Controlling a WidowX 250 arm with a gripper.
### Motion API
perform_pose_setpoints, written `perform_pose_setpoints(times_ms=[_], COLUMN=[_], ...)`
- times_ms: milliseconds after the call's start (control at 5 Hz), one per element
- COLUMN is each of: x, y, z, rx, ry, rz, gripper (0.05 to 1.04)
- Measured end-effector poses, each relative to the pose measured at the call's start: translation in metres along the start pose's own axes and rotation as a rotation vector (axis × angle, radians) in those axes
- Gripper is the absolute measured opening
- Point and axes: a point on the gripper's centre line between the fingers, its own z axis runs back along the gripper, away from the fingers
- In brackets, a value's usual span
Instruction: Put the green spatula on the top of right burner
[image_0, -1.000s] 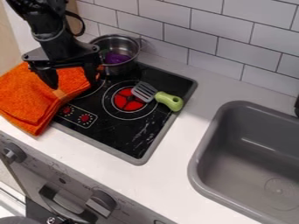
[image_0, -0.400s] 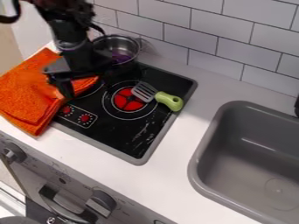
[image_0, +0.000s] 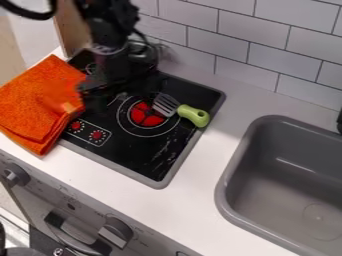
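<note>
The gripper (image_0: 119, 90) hangs over the left part of the black stove, left of the spatula and apart from it, dark against the dark surface. The green spatula (image_0: 194, 116) lies with its grey slotted head pointing up-left, over the right side of the right burner (image_0: 145, 115), whose centre is red. Its green handle points down-right and reaches the stove's grey right edge. The left burner is largely hidden behind the gripper.
An orange towel (image_0: 37, 102) lies over the stove's left side. The metal pot (image_0: 141, 50) at the back is partly behind the arm. A grey sink (image_0: 234, 172) is at the right, a tiled wall behind.
The gripper has moved right, from over the towel to over the stove's left part, closer to the spatula. The spatula has stayed where it was.
</note>
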Motion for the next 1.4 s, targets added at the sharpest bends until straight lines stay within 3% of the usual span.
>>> perform_pose_setpoints(times_ms=[400, 800, 1000, 1200, 1400], x=[-0.018, -0.037, -0.040, -0.039, -0.038], y=[-0.038, -0.070, -0.075, -0.076, -0.077], z=[-0.002, -0.021, -0.032, -0.042, -0.043], rx=[-0.047, -0.015, 0.015, 0.036, 0.027], ry=[0.078, 0.112, 0.096, 0.088, 0.084], rz=[0.185, 0.304, 0.343, 0.385, 0.398], gripper=[0.999, 0.999, 0.986, 0.904, 0.640])
